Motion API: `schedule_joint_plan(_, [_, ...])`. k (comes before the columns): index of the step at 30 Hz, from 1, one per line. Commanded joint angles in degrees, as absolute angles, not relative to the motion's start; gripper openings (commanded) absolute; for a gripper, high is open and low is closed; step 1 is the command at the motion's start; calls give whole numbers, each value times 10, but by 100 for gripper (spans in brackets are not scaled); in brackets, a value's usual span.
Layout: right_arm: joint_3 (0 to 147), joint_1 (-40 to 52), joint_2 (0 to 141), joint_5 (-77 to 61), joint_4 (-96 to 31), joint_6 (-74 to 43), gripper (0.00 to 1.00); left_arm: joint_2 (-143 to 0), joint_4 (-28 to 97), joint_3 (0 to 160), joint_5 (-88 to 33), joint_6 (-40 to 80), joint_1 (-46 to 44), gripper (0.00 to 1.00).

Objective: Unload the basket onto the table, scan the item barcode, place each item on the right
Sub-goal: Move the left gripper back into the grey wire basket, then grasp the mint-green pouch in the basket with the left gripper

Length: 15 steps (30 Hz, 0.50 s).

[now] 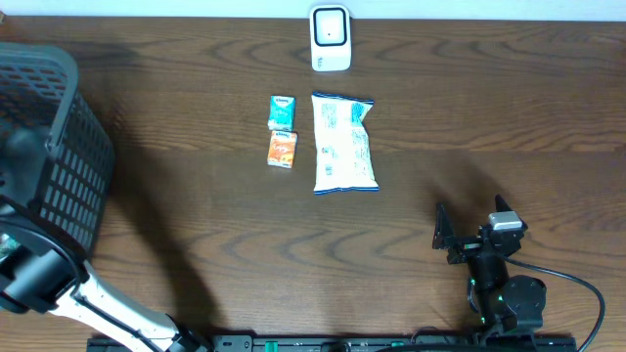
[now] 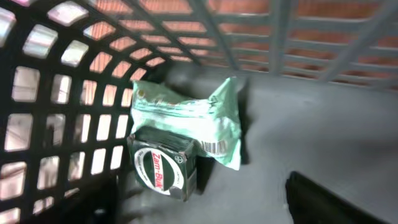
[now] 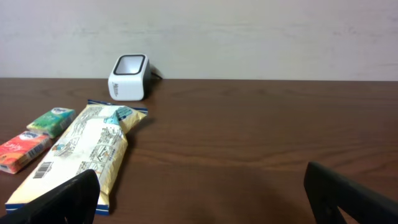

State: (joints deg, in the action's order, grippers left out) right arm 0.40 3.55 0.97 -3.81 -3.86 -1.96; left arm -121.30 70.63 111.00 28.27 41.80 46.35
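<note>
Left gripper (image 2: 205, 208) is down inside the basket (image 2: 62, 124), jaws spread, nothing pinched between them. Just ahead of my left fingers sits a Zam-Buk box (image 2: 161, 171), leaning against a mint pouch (image 2: 186, 112) behind it. The pouch's barcode (image 2: 214, 147) faces up at me, close to the box's far corner. Neither one is touching my fingers.

Over on the other side, right gripper (image 3: 199, 186) hangs low over the table (image 3: 261, 137), jaws wide apart and empty. The scanner (image 3: 129, 78) stands well ahead of those jaws and off to the left, with nothing held up to its window. Nearer, ahead-left of my right fingers, lies a long snack bag (image 3: 87, 149), and beyond its left side a green packet (image 3: 53, 120) and an orange packet (image 3: 23, 151).

So where are we? My read: no scan is under way, since both sets of jaws are bare and the scanner faces open air. Three goods lie out near the scanner, two in the basket. I can't tell which lot is finished. What's left for the next item is the whole run: grip, carry, show the barcode
</note>
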Motion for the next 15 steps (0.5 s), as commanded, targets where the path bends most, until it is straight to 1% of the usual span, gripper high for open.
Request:
schedule_joint_plan(1, [3,32,9,-35,-41,-25,99,-1228,715,1107,303,443,480,99])
schedule_joint_plan(2, [3,32,9,-35,-41,-25,99,-1233,721,1107,295,442,486,98])
schedule_joint_plan(6, [3,32,9,-35,-41,-25,99,-1244,731,1103,281,442,497,98])
schedule_joint_plan(15, [3,32,9,-35,-41,-25,99,-1244,688,1048,281,442,505,98])
